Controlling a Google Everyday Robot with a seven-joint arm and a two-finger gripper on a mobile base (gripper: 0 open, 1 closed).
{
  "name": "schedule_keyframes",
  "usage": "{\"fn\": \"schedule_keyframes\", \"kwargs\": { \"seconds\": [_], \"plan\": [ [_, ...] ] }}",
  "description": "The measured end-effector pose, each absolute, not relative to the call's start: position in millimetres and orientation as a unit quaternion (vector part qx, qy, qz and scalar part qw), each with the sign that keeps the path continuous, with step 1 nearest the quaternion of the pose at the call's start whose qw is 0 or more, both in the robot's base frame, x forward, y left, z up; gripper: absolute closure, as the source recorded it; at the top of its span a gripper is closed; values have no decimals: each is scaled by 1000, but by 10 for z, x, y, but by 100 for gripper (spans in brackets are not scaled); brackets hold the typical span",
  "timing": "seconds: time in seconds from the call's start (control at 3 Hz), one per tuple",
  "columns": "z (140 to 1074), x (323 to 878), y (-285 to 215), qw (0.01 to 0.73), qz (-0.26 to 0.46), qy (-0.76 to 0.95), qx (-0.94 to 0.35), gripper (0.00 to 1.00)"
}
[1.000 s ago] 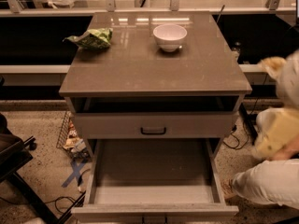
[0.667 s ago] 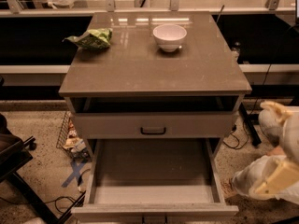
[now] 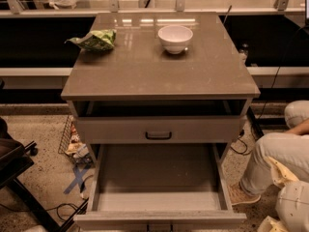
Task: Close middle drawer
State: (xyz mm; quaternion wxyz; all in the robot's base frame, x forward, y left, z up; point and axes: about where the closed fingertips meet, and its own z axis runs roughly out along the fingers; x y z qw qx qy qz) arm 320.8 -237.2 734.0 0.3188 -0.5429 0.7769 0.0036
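Camera view shows the gripper [image 3: 287, 201] low at about 4 o'clock in the frame, a pale rounded body with cream edges. A second ago that same blur hung much higher along the right edge, so the arm has been sinking towards drawer height. It is spread fully open, and it holds nothing that I can see. The middle drawer [image 3: 157, 178] has not budged: it stands pulled far out at 6 o'clock, bare grey inside, its low front at the bottom edge. So the closing push is, in my judgement, yet to begin, and the descent looks like the approach to it. The gripper sits off the drawer's right front corner, apart from it, and would need to come round to the front face before pushing towards 12 o'clock. Between the two, at 3 to 4 o'clock, is a seated person's leg [image 3: 270, 151] and shoe [image 3: 240, 193] near the drawer's right side, which crowds that path. Above, the top drawer [image 3: 158, 129] shows its black handle, and a white bowl [image 3: 175, 37] and a green snack bag [image 3: 94, 40] rest on the cabinet top [image 3: 159, 74]. A wire basket [image 3: 67, 134] stands on the floor at 9 o'clock.
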Motion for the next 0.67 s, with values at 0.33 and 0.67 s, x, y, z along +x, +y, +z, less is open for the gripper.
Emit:
{"fn": "schedule_keyframes", "kwargs": {
  "seconds": [0.33, 0.67],
  "plan": [
    [7345, 3211, -2370, 319, 4, 777, -543, 0],
    [7045, 3168, -2308, 328, 29, 784, -527, 0]
  ]
}}
